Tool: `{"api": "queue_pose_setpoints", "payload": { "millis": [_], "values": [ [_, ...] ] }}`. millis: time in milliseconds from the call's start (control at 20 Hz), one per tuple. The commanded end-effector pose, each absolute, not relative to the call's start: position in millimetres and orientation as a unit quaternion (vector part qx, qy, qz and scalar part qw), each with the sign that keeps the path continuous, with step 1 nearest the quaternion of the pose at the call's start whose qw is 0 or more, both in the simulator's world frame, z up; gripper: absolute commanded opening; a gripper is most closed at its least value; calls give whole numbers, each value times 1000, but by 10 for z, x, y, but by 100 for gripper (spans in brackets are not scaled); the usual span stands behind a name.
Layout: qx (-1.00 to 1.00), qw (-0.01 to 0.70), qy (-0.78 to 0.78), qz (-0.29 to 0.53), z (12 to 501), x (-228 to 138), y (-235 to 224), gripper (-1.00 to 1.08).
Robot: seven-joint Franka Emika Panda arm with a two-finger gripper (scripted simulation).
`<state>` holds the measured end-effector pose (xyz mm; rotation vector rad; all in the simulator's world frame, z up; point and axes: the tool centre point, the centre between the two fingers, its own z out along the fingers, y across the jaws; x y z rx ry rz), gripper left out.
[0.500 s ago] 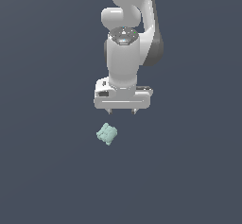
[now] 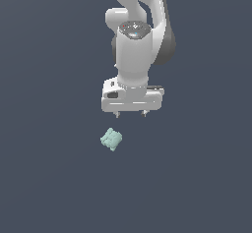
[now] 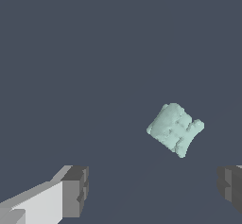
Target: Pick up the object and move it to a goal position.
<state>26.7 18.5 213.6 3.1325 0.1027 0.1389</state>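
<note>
The object (image 2: 111, 139) is a small pale mint-green lumpy block lying on the dark floor. In the exterior view my white gripper (image 2: 131, 114) hangs above it and a little toward the exterior view's right, not touching it. Its two short fingertips (image 2: 117, 114) point down and stand apart, with nothing between them. In the wrist view the object (image 3: 175, 129) shows beyond the gripper (image 3: 153, 190), between the two grey fingers (image 3: 75, 190) but nearer to one of them. The gripper is open.
A plain dark blue-grey floor (image 2: 49, 178) fills both views. The white arm (image 2: 140, 25) rises above the gripper.
The gripper has shifted slightly to the right in the exterior view. The block lies where it was.
</note>
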Motion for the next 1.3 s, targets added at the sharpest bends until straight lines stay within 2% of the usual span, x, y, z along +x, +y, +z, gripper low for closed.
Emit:
{"api": "queue_pose_setpoints", "payload": {
  "millis": [0, 600, 1250],
  "values": [
    [998, 2, 40, 46, 2176, 275, 222, 100],
    [999, -2, -14, 39, 2002, 305, 98, 100],
    [978, -7, -207, 15, 1388, 366, -350, 100]
  ]
}}
